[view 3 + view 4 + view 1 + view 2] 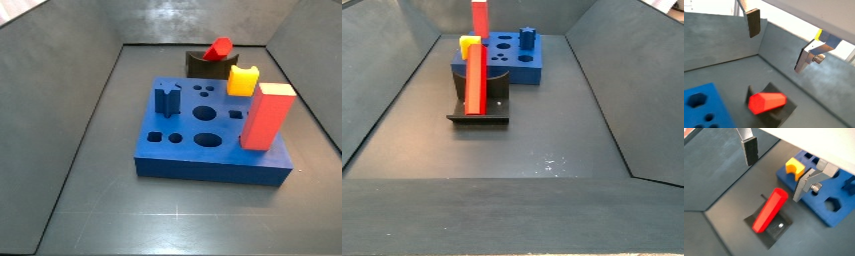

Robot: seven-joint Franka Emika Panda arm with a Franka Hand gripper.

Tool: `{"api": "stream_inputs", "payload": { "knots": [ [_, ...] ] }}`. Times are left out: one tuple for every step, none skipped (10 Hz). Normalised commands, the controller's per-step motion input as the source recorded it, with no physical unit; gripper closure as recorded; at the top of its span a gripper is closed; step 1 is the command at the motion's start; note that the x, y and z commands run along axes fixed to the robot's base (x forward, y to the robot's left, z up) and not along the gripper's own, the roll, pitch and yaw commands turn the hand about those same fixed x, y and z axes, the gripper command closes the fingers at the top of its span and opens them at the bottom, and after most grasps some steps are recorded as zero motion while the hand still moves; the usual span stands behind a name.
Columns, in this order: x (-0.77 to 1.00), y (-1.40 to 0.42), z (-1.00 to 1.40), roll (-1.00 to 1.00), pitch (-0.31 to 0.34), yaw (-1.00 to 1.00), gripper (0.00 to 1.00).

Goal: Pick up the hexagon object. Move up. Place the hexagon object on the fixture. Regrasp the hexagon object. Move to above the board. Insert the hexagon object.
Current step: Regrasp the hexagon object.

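The hexagon object, a long red rod, rests at a slant in the black fixture, leaning against it. It shows in both wrist views and in a side view. The fixture sits just beside the blue board. My gripper is open and empty, well above the rod and fixture, its fingers apart with nothing between them. The gripper is out of both side views. The board also shows in both wrist views.
A yellow notched block and a thick red-orange block stand in the board, with a blue peg. Grey bin walls slope up on all sides.
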Motion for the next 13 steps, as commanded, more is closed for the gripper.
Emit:
{"api": "stream_inputs", "payload": {
  "knots": [
    [0.07,-0.03,0.00,1.00,0.098,0.05,0.00],
    [0.08,-0.03,0.00,1.00,0.113,0.05,0.00],
    [0.10,-0.04,0.00,1.00,0.145,0.07,0.00],
    [0.10,-0.04,0.00,1.00,0.176,0.09,0.00],
    [0.11,-0.04,0.00,1.00,0.203,0.12,0.00],
    [0.12,-0.05,-0.01,0.99,0.233,0.16,0.00],
    [0.14,-0.05,-0.01,0.74,0.208,0.20,0.00],
    [0.15,-0.05,-0.01,0.56,0.183,0.22,0.00],
    [0.17,-0.05,-0.01,0.33,0.139,0.23,0.00],
    [0.18,-0.03,0.00,0.23,0.103,0.24,0.00],
    [0.17,-0.04,0.00,0.20,0.078,0.24,0.00],
    [0.15,-0.04,-0.01,0.18,0.038,0.22,0.00],
    [0.14,-0.05,-0.01,0.18,0.026,0.21,0.00]
  ]
}}
